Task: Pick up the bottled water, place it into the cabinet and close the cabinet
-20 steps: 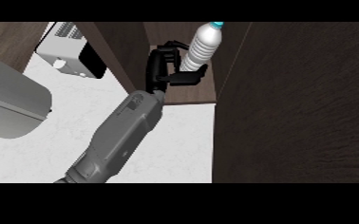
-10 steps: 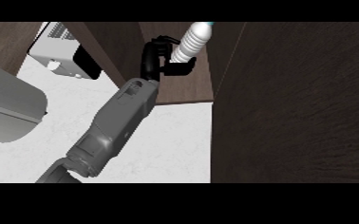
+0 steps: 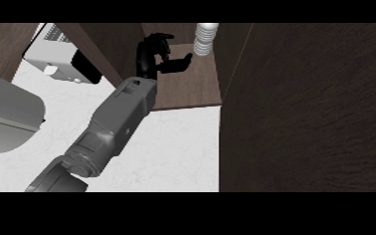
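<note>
The bottled water (image 3: 206,40), clear with a blue top, stands on the wooden cabinet shelf (image 3: 189,87) by the cabinet's right wall. My left hand (image 3: 156,56) is inside the cabinet just left of the bottle. Its fingers are relaxed and spread away from the bottle, and only the thumb tip (image 3: 186,58) reaches close to the bottle's side. The grey forearm (image 3: 117,119) runs in from the lower left. The open dark cabinet door (image 3: 301,109) fills the right of the view. My right hand does not show.
A white appliance (image 3: 62,59) sits on the counter at the upper left, beyond the cabinet's left wall (image 3: 103,47). A grey rounded object (image 3: 15,114) lies at the left edge. White counter top (image 3: 169,149) stretches in front of the shelf.
The bottle went deeper into the cabinet and from tilted to upright. My left hand's fingers, curled round it earlier, have opened and drawn off to the left.
</note>
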Controlling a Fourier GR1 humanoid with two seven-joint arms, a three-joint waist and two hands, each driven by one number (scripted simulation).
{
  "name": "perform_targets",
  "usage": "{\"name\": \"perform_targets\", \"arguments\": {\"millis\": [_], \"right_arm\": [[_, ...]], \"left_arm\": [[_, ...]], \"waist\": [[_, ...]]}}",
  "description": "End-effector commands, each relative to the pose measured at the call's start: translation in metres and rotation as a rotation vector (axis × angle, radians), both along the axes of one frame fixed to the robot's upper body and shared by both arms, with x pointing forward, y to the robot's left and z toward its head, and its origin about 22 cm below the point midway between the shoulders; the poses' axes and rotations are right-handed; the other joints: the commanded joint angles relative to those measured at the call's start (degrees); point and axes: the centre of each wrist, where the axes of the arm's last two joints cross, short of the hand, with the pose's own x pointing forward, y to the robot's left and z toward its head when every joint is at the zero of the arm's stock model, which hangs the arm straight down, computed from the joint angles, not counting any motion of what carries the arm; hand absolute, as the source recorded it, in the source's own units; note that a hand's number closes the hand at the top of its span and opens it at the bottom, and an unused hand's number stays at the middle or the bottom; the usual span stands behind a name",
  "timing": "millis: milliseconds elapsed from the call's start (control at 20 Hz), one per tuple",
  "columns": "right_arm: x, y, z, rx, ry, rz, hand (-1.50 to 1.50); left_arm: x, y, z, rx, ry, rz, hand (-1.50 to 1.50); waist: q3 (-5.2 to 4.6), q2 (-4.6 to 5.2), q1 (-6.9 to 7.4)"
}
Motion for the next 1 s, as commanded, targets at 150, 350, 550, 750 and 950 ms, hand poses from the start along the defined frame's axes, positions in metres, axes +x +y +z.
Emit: {"name": "perform_targets", "arguments": {"millis": [150,350,550,750,950], "right_arm": [[-0.002,-0.002,0.011,0.052,-0.023,0.027,-1.50],[-0.003,-0.006,0.004,0.033,-0.017,0.052,-1.50],[-0.006,0.001,0.007,0.064,-0.014,0.087,-1.50],[-0.004,-0.005,0.001,0.047,-0.016,0.068,-1.50],[-0.006,0.002,0.012,0.063,-0.016,0.082,-1.50]], "left_arm": [[-0.002,-0.006,-0.006,0.139,-0.060,0.037,-1.50],[0.013,0.017,0.014,0.186,-0.084,0.079,-1.50],[0.014,0.008,0.020,0.118,-0.071,0.037,-1.50],[0.018,-0.014,0.040,0.020,-0.167,-0.089,-1.50],[0.016,-0.020,0.040,-0.113,-0.245,-0.161,-1.50]], "waist": [[-0.01,0.31,-0.84],[0.00,0.54,-1.49],[-0.06,0.53,-1.91],[-0.03,0.18,-1.14],[-0.09,-0.11,0.35]]}}
